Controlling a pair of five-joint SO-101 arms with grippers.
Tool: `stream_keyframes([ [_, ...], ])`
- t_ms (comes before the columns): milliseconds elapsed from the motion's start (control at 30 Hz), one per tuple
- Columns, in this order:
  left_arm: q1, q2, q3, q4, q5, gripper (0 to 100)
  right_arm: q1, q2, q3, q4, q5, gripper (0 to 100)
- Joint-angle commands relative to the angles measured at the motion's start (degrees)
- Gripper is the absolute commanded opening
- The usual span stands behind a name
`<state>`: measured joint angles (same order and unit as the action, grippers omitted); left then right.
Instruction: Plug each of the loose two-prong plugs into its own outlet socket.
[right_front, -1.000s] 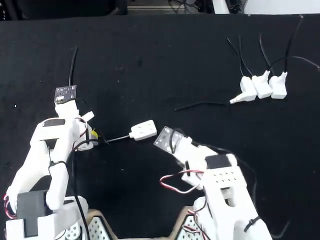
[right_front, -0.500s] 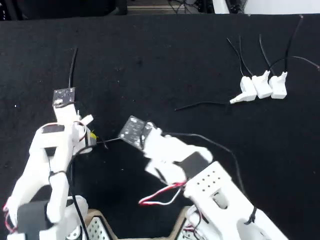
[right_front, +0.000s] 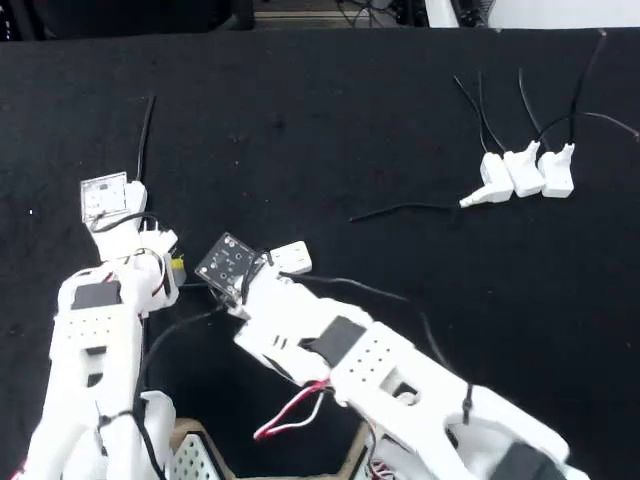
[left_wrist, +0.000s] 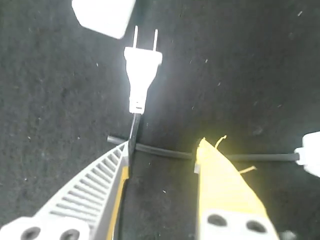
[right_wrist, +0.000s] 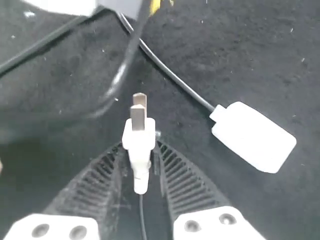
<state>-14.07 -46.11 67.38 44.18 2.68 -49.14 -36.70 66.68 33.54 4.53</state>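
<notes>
My right gripper (right_wrist: 140, 145) is shut on a white two-prong plug (right_wrist: 136, 145), prongs pointing away from the wrist. Just beside it on the black cloth lies a white outlet socket (right_wrist: 252, 136) (right_front: 290, 258), its thin cable running off toward the left arm's yellow finger. My left gripper (left_wrist: 160, 147) stands open over a black cable (left_wrist: 165, 152) that crosses under its fingertips. A second white plug (left_wrist: 141, 65) lies just beyond them, prongs pointing away, its cord running back along the ribbed finger (left_wrist: 100, 175). In the high view the two wrists nearly meet at the left.
Three white plug-and-socket pairs (right_front: 525, 172) sit at the far right with cables running to the back edge. A loose black cable (right_front: 400, 210) lies left of them. A white block (left_wrist: 105, 15) shows beyond the second plug. The table centre and front right are crossed by the right arm.
The right arm has swung left across the table, past the socket, up to the left gripper. The left wrist has shifted a little to the left. The socket has barely moved.
</notes>
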Motion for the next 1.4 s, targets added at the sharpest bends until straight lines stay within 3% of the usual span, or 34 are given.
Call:
stream_keyframes([
  [0, 0.57, -6.24, 0.84, -0.7, 1.41, 22, -0.79, 3.65, -0.4, -5.71, -5.1, 1.0],
  [167, 5.93, -14.59, 7.34, -5.19, 3.6, 22, -0.88, 6.99, -0.57, -10.11, -13.01, 1.1],
  [367, 11.65, -25.67, 13.85, -6.77, 3.34, 22, -0.88, 4.88, 0.22, -10.02, -13.1, 1.1],
  [633, 12.0, -37.45, 19.38, -6.33, 3.34, 22, -6.42, -3.74, 4.97, -10.37, -12.66, 1.1],
  [733, 13.41, -40.53, 19.74, -3.6, 3.25, 22, -6.33, -4.97, 5.58, -10.46, -12.66, 1.1],
  [933, 22.55, -46.33, 20.18, 3.34, -0.44, 22, -6.24, -4.79, 8.57, -16.26, -12.66, 1.1],
  [1367, 16.66, -52.48, 23.69, 4.04, -0.7, 22, -3.43, -7.25, 9.45, -16.7, -10.37, 1.1],
])
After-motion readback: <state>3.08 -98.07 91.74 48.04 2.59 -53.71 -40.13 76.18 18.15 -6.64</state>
